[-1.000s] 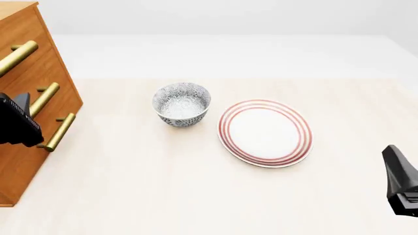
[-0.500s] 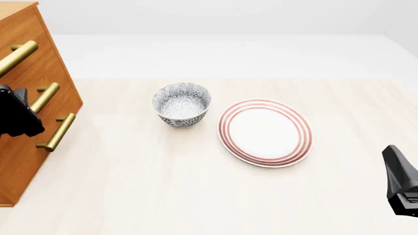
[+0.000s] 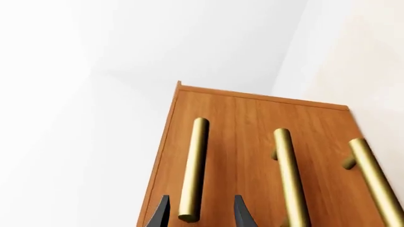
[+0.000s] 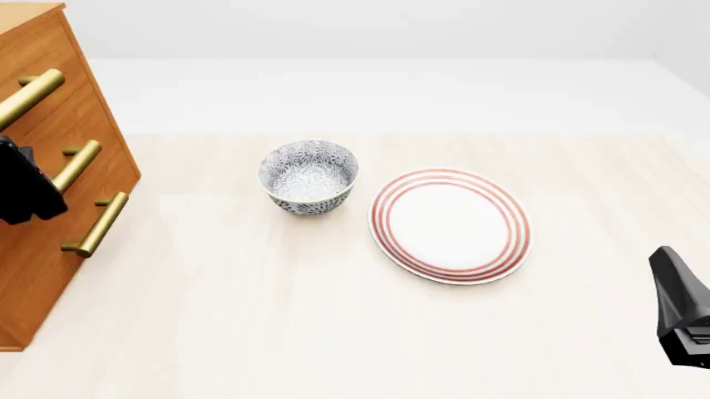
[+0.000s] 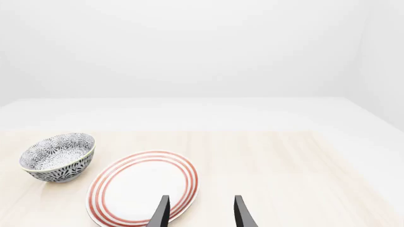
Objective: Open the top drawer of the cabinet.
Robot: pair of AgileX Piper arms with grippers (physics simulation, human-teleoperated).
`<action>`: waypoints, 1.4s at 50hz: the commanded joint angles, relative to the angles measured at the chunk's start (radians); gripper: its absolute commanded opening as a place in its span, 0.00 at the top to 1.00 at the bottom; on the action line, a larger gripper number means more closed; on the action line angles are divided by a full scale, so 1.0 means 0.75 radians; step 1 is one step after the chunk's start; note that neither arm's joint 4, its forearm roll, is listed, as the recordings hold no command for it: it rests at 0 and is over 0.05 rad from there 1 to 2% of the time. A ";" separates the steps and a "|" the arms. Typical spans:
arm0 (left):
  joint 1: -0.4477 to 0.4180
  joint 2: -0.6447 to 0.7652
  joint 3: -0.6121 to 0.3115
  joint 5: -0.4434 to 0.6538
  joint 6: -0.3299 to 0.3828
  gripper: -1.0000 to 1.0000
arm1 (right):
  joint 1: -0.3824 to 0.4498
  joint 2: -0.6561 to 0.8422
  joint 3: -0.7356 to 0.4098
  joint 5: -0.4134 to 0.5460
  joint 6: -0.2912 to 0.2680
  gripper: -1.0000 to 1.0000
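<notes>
The cabinet (image 4: 45,249) stands at the table's left edge, orange-brown wood with three brass bar handles. The top drawer's handle (image 4: 29,97) is the highest one, and all three drawer fronts look flush. In the left wrist view the cabinet (image 3: 246,123) fills the lower right of the frame and the top handle (image 3: 193,165) runs between my two fingertips. My left gripper (image 3: 200,216) is open, with one finger on each side of that handle's near end. In the front view it (image 4: 25,187) is a dark shape in front of the cabinet. My right gripper (image 5: 200,215) is open and empty, low at the right (image 4: 679,307).
A patterned grey bowl (image 4: 309,176) sits mid-table, with a white plate with red rings (image 4: 451,224) to its right. Both also show in the right wrist view, bowl (image 5: 58,157) and plate (image 5: 142,188). The middle handle (image 4: 76,166) and bottom handle (image 4: 98,224) sit below the top one.
My left gripper has risen along the cabinet front, from beside the lower handles toward the top handle, and shifted slightly left. The right arm has not moved.
</notes>
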 commanded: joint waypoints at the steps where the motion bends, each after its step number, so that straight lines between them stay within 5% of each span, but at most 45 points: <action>1: 0.027 0.058 -0.036 -0.014 0.019 0.00 | 0.000 -0.007 0.001 0.006 -0.001 0.00; 7: 0.031 0.051 -0.048 -0.004 0.019 0.00 | 0.000 -0.007 0.001 0.006 -0.001 0.00; 8: 0.031 0.050 -0.046 -0.015 0.022 1.00 | 0.000 -0.007 0.001 0.006 -0.001 0.00; 27: -0.024 -0.046 0.055 -0.034 0.093 1.00 | 0.000 -0.008 0.001 0.006 -0.001 0.00; 70: -0.200 -0.037 0.034 -0.020 0.131 1.00 | 0.000 -0.007 0.001 0.006 -0.001 0.00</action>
